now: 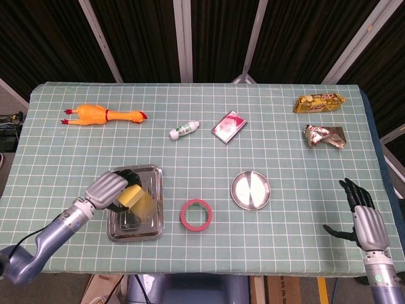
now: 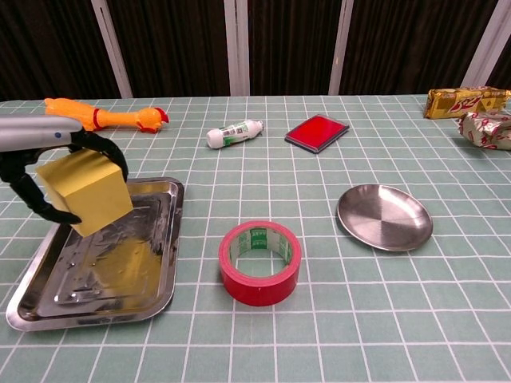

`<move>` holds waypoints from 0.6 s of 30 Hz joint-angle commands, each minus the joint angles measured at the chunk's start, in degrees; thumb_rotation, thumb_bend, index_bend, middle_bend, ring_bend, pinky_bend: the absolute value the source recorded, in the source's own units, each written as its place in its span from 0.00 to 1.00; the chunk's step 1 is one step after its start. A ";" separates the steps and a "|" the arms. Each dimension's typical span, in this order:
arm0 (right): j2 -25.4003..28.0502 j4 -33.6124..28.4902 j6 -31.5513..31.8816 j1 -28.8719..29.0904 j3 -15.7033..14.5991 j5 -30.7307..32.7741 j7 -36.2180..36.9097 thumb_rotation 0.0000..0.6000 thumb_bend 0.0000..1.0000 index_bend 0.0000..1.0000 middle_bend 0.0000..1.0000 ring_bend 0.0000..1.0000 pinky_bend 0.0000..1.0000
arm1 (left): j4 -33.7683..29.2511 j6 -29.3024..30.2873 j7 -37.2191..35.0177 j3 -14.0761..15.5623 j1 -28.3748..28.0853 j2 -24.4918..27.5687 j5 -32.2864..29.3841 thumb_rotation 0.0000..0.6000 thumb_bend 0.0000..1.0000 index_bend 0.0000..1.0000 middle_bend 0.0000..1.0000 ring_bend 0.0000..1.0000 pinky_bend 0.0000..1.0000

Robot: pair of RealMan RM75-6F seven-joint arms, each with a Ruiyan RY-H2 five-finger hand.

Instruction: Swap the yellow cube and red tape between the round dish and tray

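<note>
The right hand (image 1: pixel 366 221) hangs with fingers spread at the worktop's near edge, the left hand (image 1: pixel 109 189) grips the yellow cube (image 2: pixel 85 191) above the tray (image 2: pixel 48 294), red tape (image 2: pixel 260 262) beside it, round dish (image 2: pixel 385 217) beyond.

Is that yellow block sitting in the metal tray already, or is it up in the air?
In the air: the left hand holds the yellow cube above the tray.
</note>
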 commanded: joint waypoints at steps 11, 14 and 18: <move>0.21 -0.28 0.34 -0.18 -0.14 -0.38 -0.09 1.00 0.04 0.02 0.00 0.03 0.00 | 8.20 -4.22 -7.85 2.64 0.40 -2.93 3.18 1.00 0.09 0.21 0.00 0.00 0.02; 0.46 -0.22 0.25 -0.20 -0.32 -0.65 0.05 1.00 0.05 0.02 0.00 0.03 0.00 | 7.62 -2.80 -7.16 1.54 1.01 -3.07 2.43 1.00 0.01 0.19 0.00 0.00 0.00; 1.07 -0.26 0.33 -0.21 -0.84 -1.81 0.19 1.00 0.04 0.02 0.00 0.01 0.00 | 6.44 5.25 -7.84 0.60 3.39 -3.50 5.98 1.00 0.00 0.19 0.00 0.00 0.00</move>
